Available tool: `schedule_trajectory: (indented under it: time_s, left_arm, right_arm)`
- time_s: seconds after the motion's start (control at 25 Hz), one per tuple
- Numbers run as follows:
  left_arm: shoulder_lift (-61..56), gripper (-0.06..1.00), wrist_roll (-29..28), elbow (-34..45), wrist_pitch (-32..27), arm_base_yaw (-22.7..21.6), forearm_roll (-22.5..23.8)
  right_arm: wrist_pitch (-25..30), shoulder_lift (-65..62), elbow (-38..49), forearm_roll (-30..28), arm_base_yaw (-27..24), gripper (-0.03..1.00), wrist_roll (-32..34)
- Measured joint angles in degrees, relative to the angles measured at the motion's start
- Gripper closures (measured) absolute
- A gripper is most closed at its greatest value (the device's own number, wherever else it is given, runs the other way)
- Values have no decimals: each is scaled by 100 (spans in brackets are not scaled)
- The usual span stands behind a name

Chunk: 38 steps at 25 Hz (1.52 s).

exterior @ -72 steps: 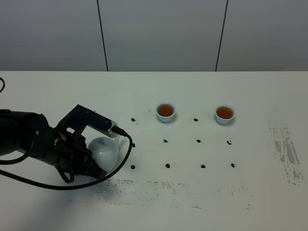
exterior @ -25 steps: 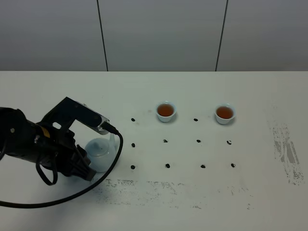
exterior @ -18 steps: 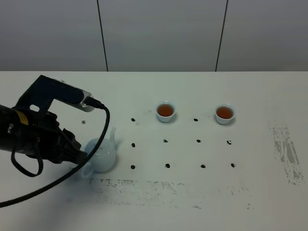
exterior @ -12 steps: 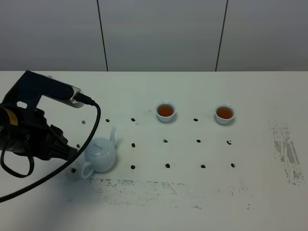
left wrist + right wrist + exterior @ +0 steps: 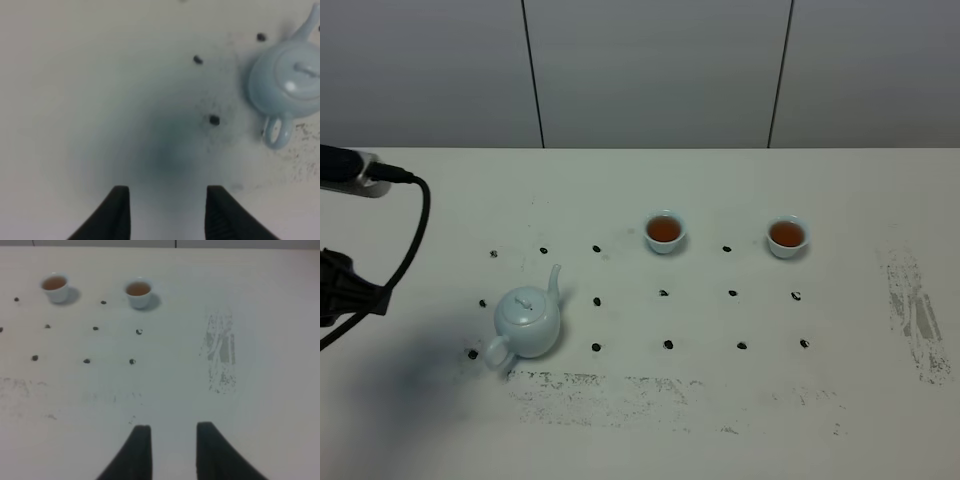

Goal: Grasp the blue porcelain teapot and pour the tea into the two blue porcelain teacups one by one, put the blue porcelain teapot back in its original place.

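Note:
The blue porcelain teapot (image 5: 527,322) stands upright on the white table, lid on, spout toward the far side and handle toward the front; the left wrist view shows it too (image 5: 282,82). My left gripper (image 5: 167,200) is open and holds nothing, well clear of the pot on its handle side. In the high view it sits at the far left edge (image 5: 365,298). The two blue porcelain teacups (image 5: 664,231) (image 5: 787,237) stand farther back, each holding brown tea, and appear again in the right wrist view (image 5: 55,286) (image 5: 138,292). My right gripper (image 5: 172,437) is open over bare table.
Small black dots (image 5: 667,344) mark a grid on the table (image 5: 640,190) between pot and cups. Grey scuffed patches run along the front (image 5: 620,395) and at the right (image 5: 915,310). A black cable (image 5: 410,235) hangs from the left arm.
My left arm has drawn back to the left, away from the teapot, which now stands alone on the table. The cups and right arm have not moved.

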<state>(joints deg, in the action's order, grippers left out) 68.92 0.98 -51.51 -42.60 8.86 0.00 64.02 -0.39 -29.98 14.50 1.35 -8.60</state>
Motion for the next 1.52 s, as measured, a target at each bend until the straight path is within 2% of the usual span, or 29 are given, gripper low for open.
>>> schedule_trajectory:
  time_s: [0.24, 0.36, 0.48, 0.6, 0.8, 1.04, 1.32, 1.52]
  left_arm:
    - [-637, 56, 0, 0, -1222, -210, -91]
    - [-1019, 56, -5, 0, -1984, -217, -85]
    - [-1443, 56, -11, 73, -2475, -222, -85]
    - [-2007, 56, -11, 530, -2476, -222, -80]
    - [-2822, 56, -11, 1633, -2126, -222, -141]
    - [-3952, 56, -18, 2383, -1958, -222, -366]
    - [-5264, 56, -213, 2482, -1826, -222, -215]
    - [-6007, 56, -226, 2482, -1820, -442, -215]
  right_arm:
    - [0, 0, 0, 0, 0, 76, 0]
    - [0, 0, 0, 0, 0, 76, 0]
    - [0, 0, 0, 0, 0, 76, 0]
    - [0, 0, 0, 0, 0, 76, 0]
    - [0, 0, 1, 0, 0, 76, 0]
    - [0, 0, 1, 0, 0, 76, 0]
    - [0, 0, 1, 0, 0, 76, 0]
    - [0, 0, 1, 0, 0, 76, 0]
